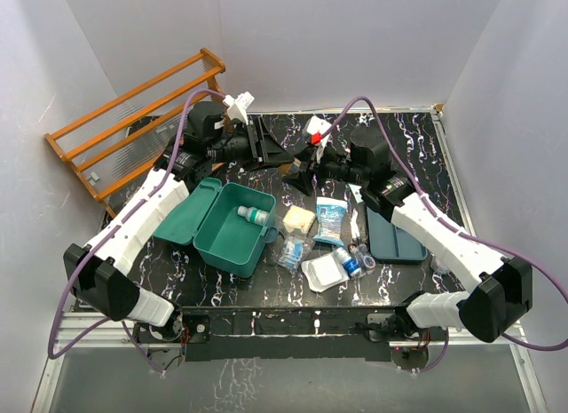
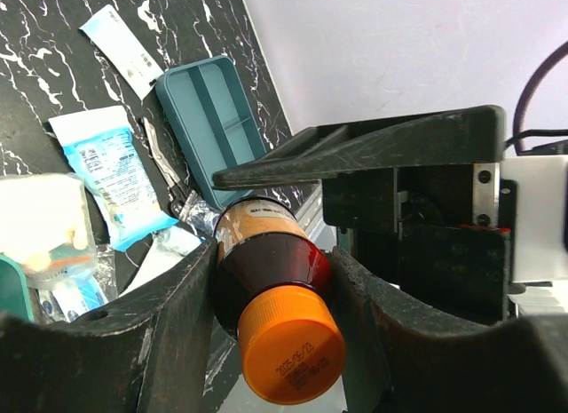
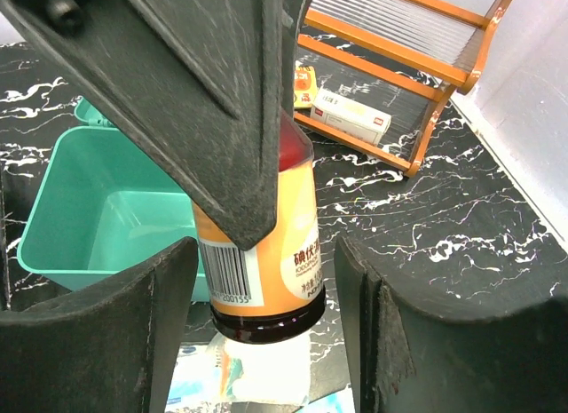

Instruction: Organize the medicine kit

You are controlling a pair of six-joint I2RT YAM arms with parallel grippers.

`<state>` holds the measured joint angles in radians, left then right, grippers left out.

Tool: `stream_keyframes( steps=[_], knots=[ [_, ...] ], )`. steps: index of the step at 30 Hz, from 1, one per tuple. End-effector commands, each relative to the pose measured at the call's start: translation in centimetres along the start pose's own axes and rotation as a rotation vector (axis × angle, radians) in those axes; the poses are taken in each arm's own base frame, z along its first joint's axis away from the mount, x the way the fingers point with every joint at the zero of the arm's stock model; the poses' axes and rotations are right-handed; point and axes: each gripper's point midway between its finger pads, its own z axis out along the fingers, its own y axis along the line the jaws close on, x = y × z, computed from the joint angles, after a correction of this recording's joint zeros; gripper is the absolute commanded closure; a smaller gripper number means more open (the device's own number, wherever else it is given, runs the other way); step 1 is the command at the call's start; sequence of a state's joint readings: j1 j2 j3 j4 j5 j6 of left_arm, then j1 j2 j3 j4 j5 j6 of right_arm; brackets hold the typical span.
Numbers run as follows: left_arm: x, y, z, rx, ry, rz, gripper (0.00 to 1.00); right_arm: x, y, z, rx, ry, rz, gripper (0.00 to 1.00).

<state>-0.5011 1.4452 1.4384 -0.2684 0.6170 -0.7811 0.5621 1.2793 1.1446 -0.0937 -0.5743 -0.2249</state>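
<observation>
Left wrist: orange cap (image 2: pixel 291 346) of bottle (image 2: pixel 271 262); right wrist: barcode label (image 3: pixel 224 273).

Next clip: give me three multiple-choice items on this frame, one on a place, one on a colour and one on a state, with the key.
1. Where is the green-labelled bottle?
A. inside the medicine kit
B. on the wooden rack
C. in the flat tray

2. What colour is the cap of the brown bottle held up between the arms?
A. white
B. orange
C. blue

3. How is the medicine kit's lid?
A. latched shut
B. taken off and missing
C. swung open

Key:
1 A, since it lies on the kit's floor.
2 B, since the left wrist view shows the cap orange.
3 C, since the lid lies back beside the box and the inside is in view.
</observation>
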Motion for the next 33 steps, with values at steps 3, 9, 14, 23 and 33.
stream_keyframes(
  steps=[3,9,14,23,33],
  knots=[
    [0.0,-3.9,-3.1,0.095,-0.046,0.031,0.55,-2.3,-0.9,0.1,0.044,-0.041,-0.071,0.47],
    [0.4,-4.0,-3.8,0.086,-0.036,0.015,0.48,-2.9,-1.2,0.2,0.059,-0.059,-0.087,0.67],
    [-0.4,-3.6,-3.9,0.069,-0.117,-0.016,0.31,-4.0,-0.4,0.5,0.050,-0.121,-0.014,0.70],
    [-1.9,-1.9,-4.5,0.093,-0.346,-0.029,0.33,-4.3,2.4,2.4,0.007,-0.147,0.157,0.68],
    [-0.9,1.0,-5.0,0.040,-0.429,-0.072,0.41,-3.7,2.6,4.4,0.007,-0.118,0.364,0.67]
  ],
)
